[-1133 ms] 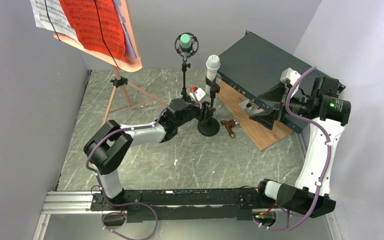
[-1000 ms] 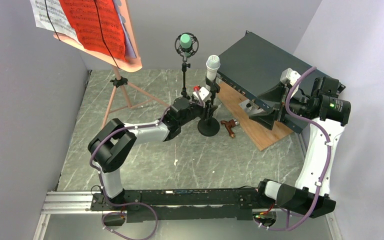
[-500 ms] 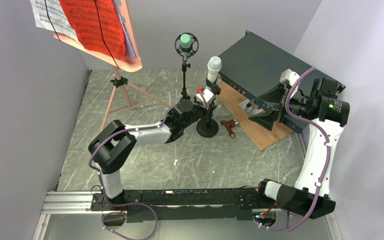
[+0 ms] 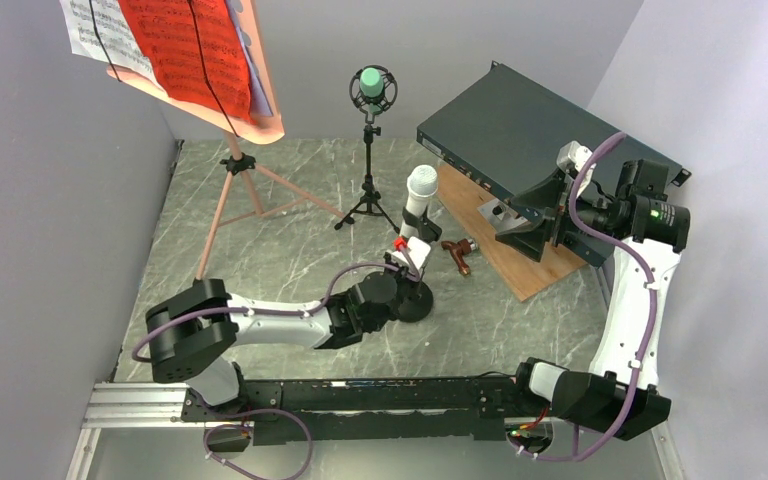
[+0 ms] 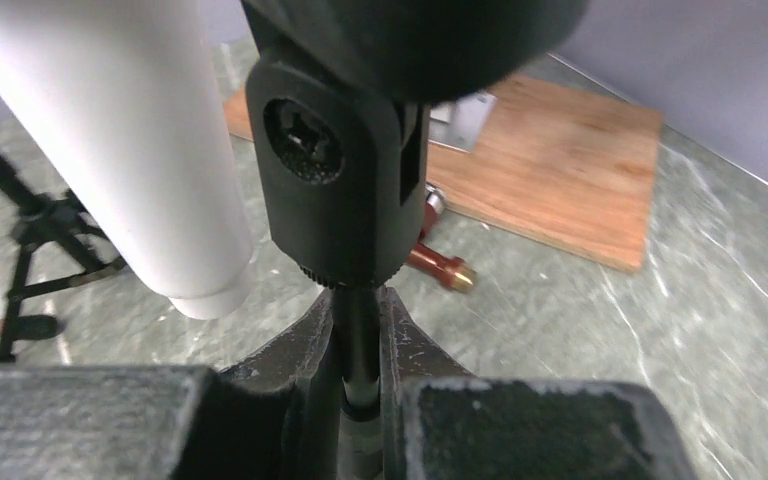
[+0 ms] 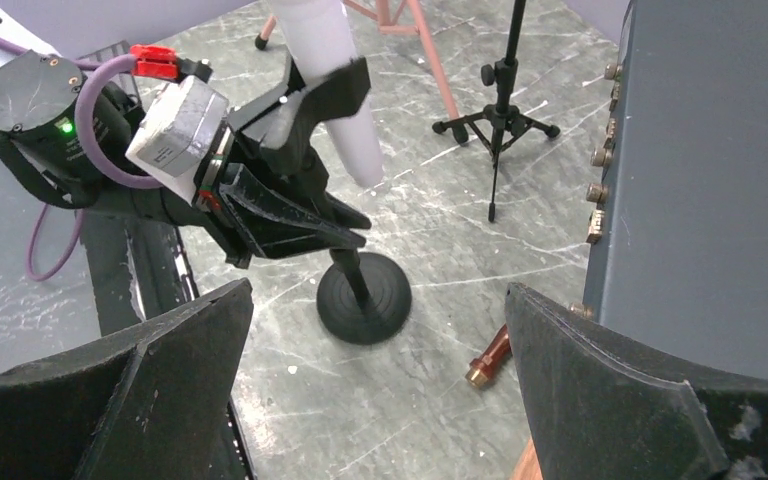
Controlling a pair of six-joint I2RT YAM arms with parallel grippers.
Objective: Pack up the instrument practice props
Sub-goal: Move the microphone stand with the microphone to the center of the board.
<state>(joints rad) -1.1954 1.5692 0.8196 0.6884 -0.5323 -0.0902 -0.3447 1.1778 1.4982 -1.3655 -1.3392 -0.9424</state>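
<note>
- Top view: the left pincer (image 4: 410,277) is clamped on the thin stem of the black microphone mount (image 4: 416,301). The white microphone (image 4: 418,195) leans just above it. The right pincer (image 4: 520,222) gapes wide and empty, well apart.
- Left wrist: the stem (image 5: 358,325) sits pinched between the fingers (image 5: 305,345). It looks stiff and slim, and likely to swivel.
- Right wrist: the round base (image 6: 363,298) lies below the left pincer. The mount is probably bottom-heavy and the microphone loosely seated, so grip near the clip (image 6: 320,95).

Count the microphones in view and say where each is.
2. The green microphone sits atop the black tripod mount at the back; the white microphone is clipped in the round-base mount whose stem the left gripper clamps. None appears hidden.
</note>
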